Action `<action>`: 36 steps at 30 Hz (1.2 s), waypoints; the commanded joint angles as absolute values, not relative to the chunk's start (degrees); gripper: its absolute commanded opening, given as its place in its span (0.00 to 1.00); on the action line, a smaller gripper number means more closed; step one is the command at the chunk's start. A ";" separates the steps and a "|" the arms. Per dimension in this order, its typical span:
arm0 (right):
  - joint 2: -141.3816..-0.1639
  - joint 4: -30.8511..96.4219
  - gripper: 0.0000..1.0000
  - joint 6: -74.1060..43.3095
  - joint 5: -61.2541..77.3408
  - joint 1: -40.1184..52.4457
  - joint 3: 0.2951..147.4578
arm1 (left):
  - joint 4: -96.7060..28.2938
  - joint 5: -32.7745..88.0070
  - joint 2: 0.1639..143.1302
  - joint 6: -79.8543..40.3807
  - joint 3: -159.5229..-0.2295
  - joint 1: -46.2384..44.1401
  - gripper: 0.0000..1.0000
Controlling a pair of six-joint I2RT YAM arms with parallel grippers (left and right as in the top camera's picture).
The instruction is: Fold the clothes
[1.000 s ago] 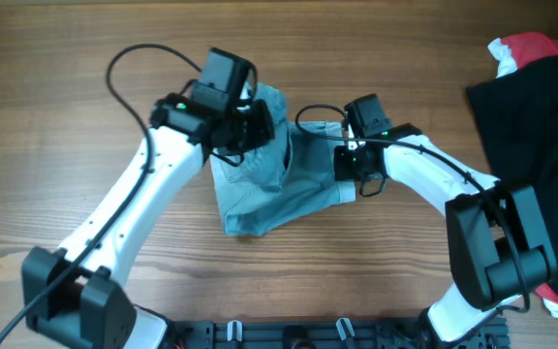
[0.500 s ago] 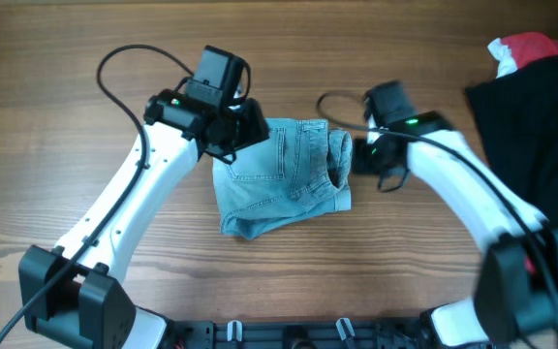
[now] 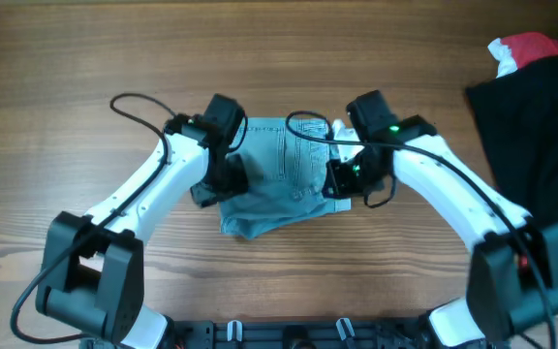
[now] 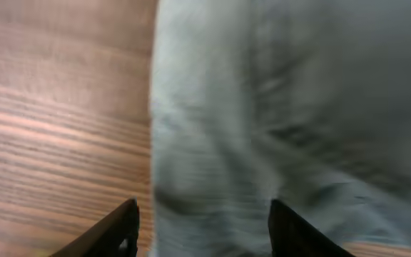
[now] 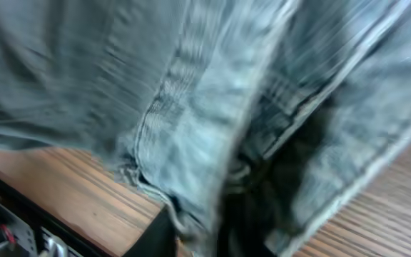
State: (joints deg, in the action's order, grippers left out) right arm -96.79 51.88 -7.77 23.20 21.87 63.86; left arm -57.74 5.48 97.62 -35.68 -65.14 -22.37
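Lying bunched near the middle of the wooden table (image 3: 66, 58), the denim shorts (image 3: 281, 184) sat between both arms, well apart from the black garment (image 3: 541, 126) at the right. The left gripper (image 3: 223, 182) was at their left edge, fingers (image 4: 123, 228) spread with faded cloth between them. The right gripper (image 3: 342, 179) was at the shorts' right edge, but its blurred wrist view did not show whether it pinched the denim.

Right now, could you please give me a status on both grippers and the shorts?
Left gripper open over shorts, left edge. Right gripper at right edge, grip unclear. Black garment far right, apart.
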 commanded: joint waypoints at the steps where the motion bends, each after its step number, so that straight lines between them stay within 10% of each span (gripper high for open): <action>1: -101.58 54.46 0.04 -13.78 14.85 23.03 63.13 | -54.59 6.59 98.06 -35.44 -58.83 -22.37 0.59; 12: -103.20 56.75 0.18 -29.10 -7.94 22.96 61.45 | -50.43 6.63 98.10 -37.01 -47.94 -22.35 0.50; 17: -103.61 48.56 0.22 -29.89 -8.38 22.85 59.40 | -57.65 11.07 91.74 -36.84 -48.01 -22.37 0.16; 24: -96.20 54.28 0.17 -29.74 -7.42 21.30 63.00 | -47.94 0.10 69.04 -36.23 -48.66 -22.22 0.77; 36: -85.91 57.91 0.18 -19.53 15.59 30.22 57.80 | -20.93 7.31 97.06 -22.68 -56.18 -9.23 0.75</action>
State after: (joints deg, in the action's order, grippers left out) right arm -84.16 59.31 -20.91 13.69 27.49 61.17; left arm -20.12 4.80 90.24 -25.80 -52.82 -10.79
